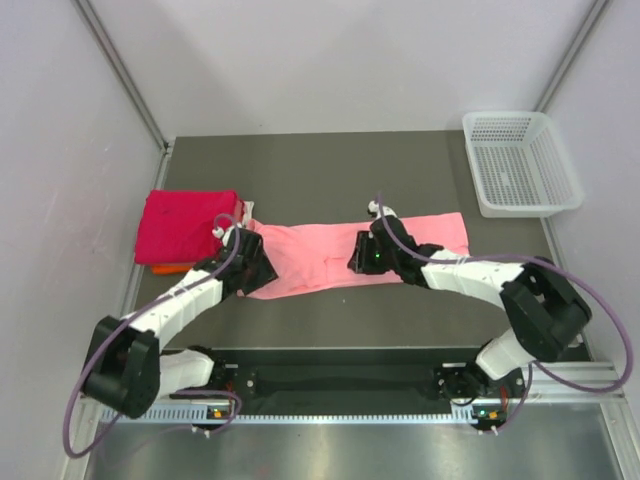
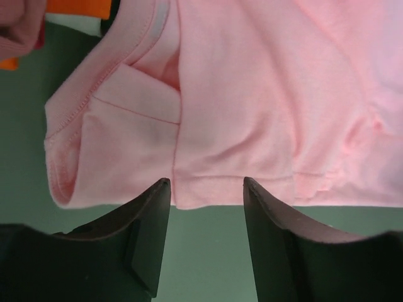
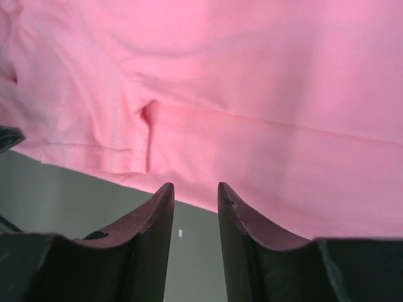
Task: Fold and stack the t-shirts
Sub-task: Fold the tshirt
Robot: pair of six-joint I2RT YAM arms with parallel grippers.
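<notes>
Pink shirt (image 1: 310, 255): lies as a long flattened band on the counter (image 1: 330, 170), near edge right by the tips of the left tool (image 2: 206, 182) and the right tool (image 3: 195, 185). Soft, light, limp; likely sags and creases if lifted at one point. Best pinched along the near hem (image 2: 239, 175), one tool toward each end, catching all layers.

Left tool: released, jaws apart over bare counter, nothing between, tips right at the hem. Right tool: released too, narrower gap, empty, tips just inside the cloth's near edge.

Off to the left tool's left: folded magenta shirt (image 1: 190, 225) atop an orange shirt (image 1: 165, 268).

Only from above: the whole band, the stack, a basket (image 1: 520, 160) far beyond the right tool. Only from the left wrist: tucked sleeve (image 2: 126, 126) and stitching. Clearest from the right wrist: a small pucker in the cloth.
</notes>
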